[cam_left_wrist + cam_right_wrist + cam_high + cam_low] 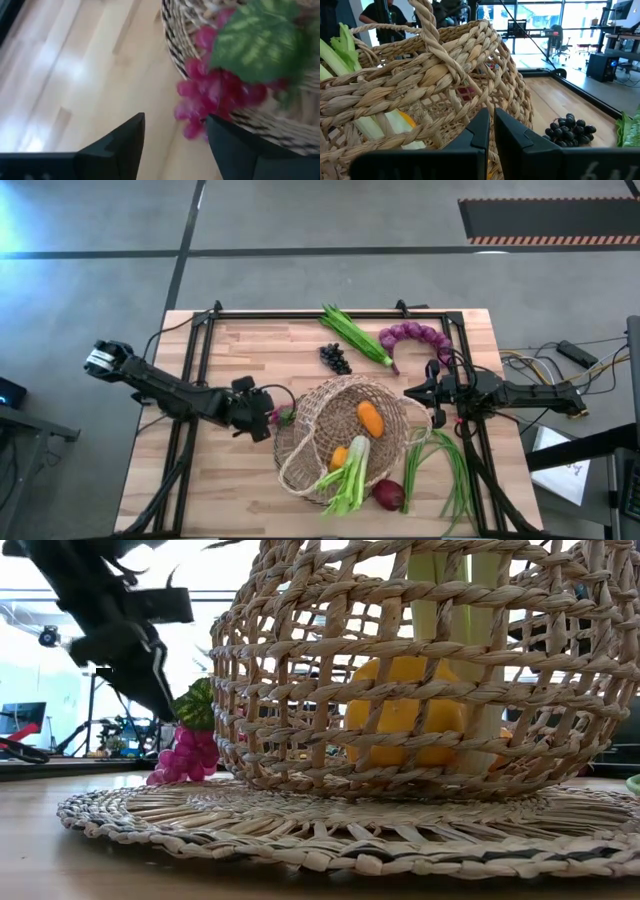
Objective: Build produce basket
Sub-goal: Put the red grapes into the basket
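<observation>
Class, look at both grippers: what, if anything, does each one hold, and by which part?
The left gripper is open and holds nothing; the purple grapes lie just ahead at the basket's side. The right gripper is shut and holds nothing.

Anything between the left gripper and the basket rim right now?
Only the purple grapes with their green leaf, lying against the basket just beyond the open left gripper, in the left wrist view.
</observation>
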